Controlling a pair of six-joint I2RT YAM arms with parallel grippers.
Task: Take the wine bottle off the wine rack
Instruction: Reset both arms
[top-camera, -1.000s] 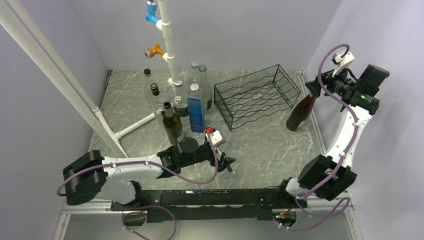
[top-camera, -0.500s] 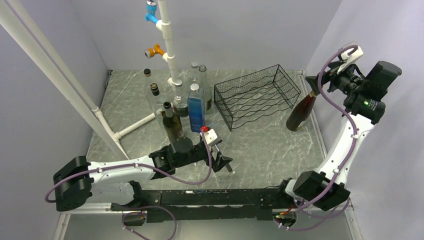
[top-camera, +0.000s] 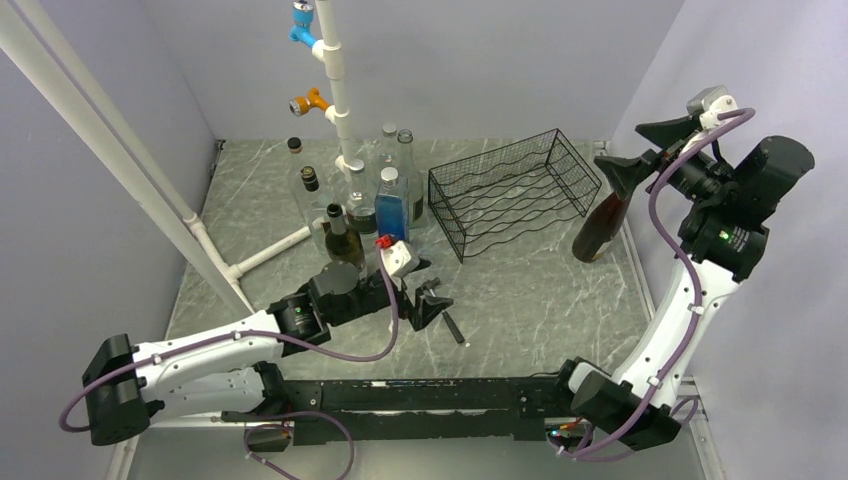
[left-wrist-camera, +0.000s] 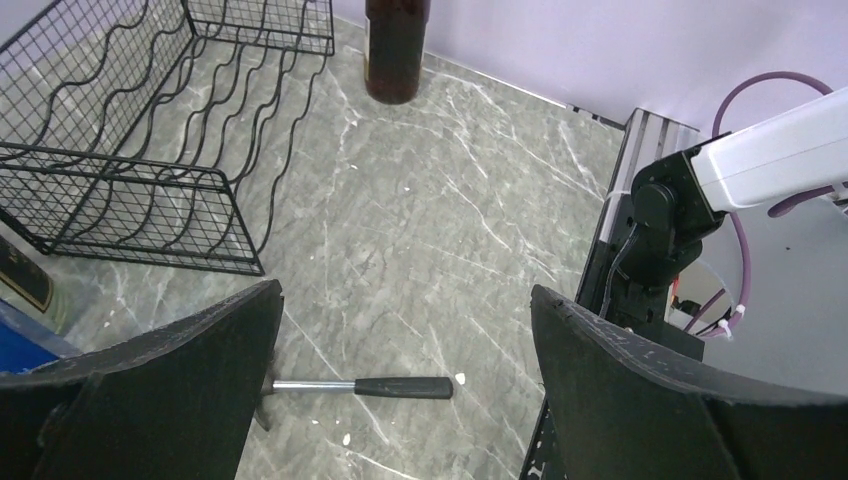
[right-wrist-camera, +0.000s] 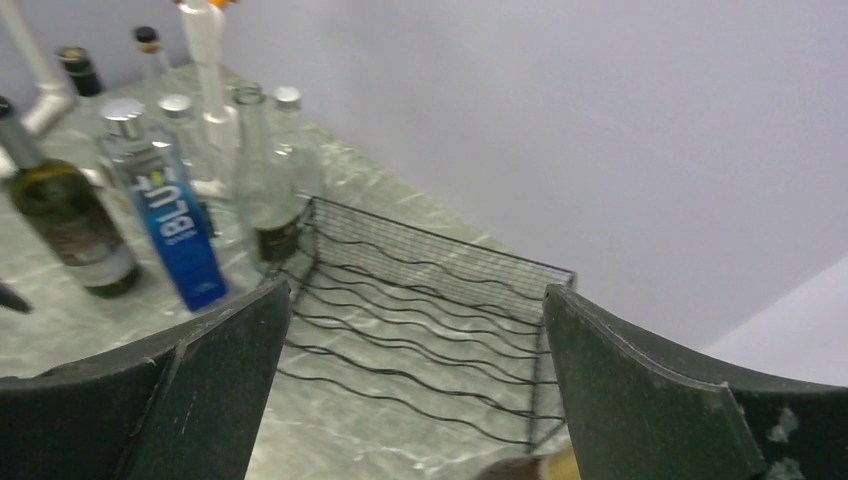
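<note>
The black wire wine rack (top-camera: 515, 190) stands empty at the back of the table; it also shows in the left wrist view (left-wrist-camera: 150, 130) and in the right wrist view (right-wrist-camera: 420, 320). The brown wine bottle (top-camera: 603, 222) stands upright on the table just right of the rack; its base shows in the left wrist view (left-wrist-camera: 393, 50). My right gripper (top-camera: 640, 150) is open and empty, just above and clear of the bottle's neck. My left gripper (top-camera: 430, 300) is open and empty, well above the table's front middle.
Several bottles (top-camera: 360, 200), one of them blue (top-camera: 392, 215), stand left of the rack around a white pipe stand (top-camera: 335, 90). A black-handled metal tool (left-wrist-camera: 400, 387) lies under my left gripper. The wall is close to the right of the wine bottle.
My right gripper has let go of the bottle's neck, opened and risen. The bottle stays standing. My left arm has moved back and to the left.
</note>
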